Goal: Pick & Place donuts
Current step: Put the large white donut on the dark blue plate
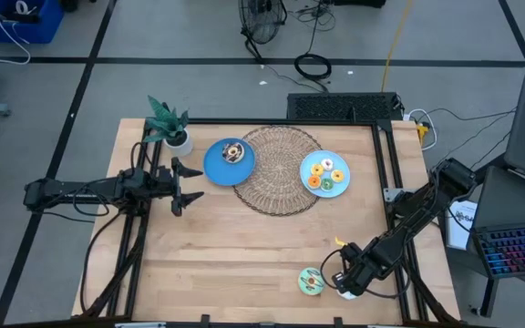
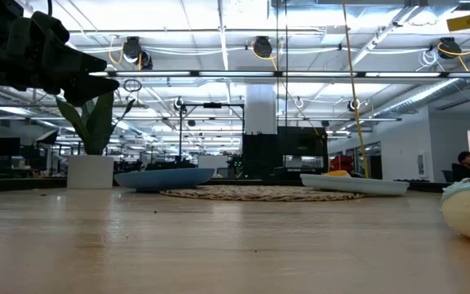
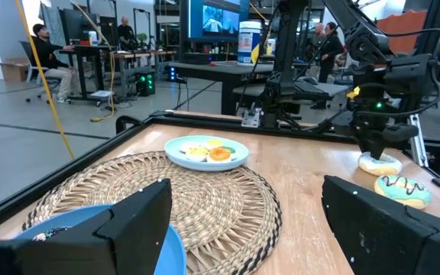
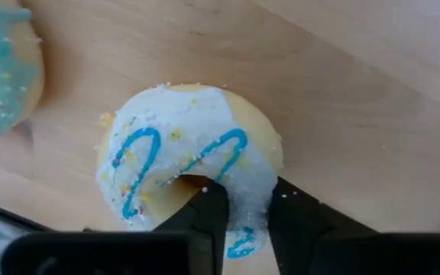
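right gripper (image 4: 239, 218) pinching white-frosted donut (image 4: 189, 164) rim, donut flat, frosting up, on table (image 4: 357, 92).

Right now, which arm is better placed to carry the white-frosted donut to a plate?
Right. The right gripper already pinches the white-frosted donut near the table's front edge, beside the green-frosted donut. The left gripper hangs open across the table by the blue plate.

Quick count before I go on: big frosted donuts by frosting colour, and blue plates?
Chocolate donut: 1, on the left plate
Green donut: 1, on the table
White donut: 1, in the right gripper
Blue plates: 2, counting the right plate
Total: 5
Left gripper waits open by the left plate.
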Controlling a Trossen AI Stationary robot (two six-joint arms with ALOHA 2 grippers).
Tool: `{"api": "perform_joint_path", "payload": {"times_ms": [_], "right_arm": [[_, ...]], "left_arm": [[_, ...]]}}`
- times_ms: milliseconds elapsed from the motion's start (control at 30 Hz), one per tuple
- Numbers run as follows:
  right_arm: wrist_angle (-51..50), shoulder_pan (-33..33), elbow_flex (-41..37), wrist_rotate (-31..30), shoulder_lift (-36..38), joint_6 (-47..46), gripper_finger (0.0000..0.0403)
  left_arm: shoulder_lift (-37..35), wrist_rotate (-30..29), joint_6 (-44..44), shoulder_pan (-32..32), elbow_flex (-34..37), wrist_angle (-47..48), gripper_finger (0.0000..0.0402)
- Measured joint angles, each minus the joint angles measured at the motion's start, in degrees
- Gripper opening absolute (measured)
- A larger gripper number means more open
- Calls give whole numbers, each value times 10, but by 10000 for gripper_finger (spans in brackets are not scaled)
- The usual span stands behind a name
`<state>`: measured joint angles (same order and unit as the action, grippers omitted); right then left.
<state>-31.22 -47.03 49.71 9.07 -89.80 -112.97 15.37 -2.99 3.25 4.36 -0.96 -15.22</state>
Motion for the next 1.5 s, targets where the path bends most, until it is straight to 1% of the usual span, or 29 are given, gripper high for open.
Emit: {"api": "perform_joint_path", "payload": {"times_ms": [133,300,467,567,700,800,900,967,1067,1133,1233,1267,1367,1433,1500], "right_arm": [[-1,0,0,-22,6,25,52],[-14,0,0,-72,33,47,39],[-37,0,0,-148,75,75,35],[-51,0,0,-207,101,117,34],[-58,5,0,-329,135,214,34],[-53,14,0,-435,152,314,34],[-34,31,0,-528,160,424,34],[-16,48,0,-575,160,499,34],[20,80,0,-618,160,602,34],[54,109,0,-631,160,678,34],[135,164,0,-624,159,816,34],[169,184,0,-610,159,863,34],[267,251,0,-522,159,991,34],[316,290,0,-472,159,1049,34],[343,325,0,-445,159,1093,34]], "left_arm": [[0,0,0,0,0,0,335],[0,0,0,0,0,0,335],[0,0,0,0,0,0,335],[0,0,0,0,0,0,335],[0,-1,-12,0,0,-24,335],[0,0,-26,0,0,-58,335],[0,0,-8,0,0,-83,335],[0,0,-1,0,0,-90,335],[0,0,2,0,0,-89,335],[0,1,8,0,0,-86,335],[0,1,14,0,0,-88,335],[0,1,18,0,0,-89,335],[0,8,36,0,0,-90,335],[0,10,46,0,0,-90,335],[0,2,47,0,0,-89,335]]}}
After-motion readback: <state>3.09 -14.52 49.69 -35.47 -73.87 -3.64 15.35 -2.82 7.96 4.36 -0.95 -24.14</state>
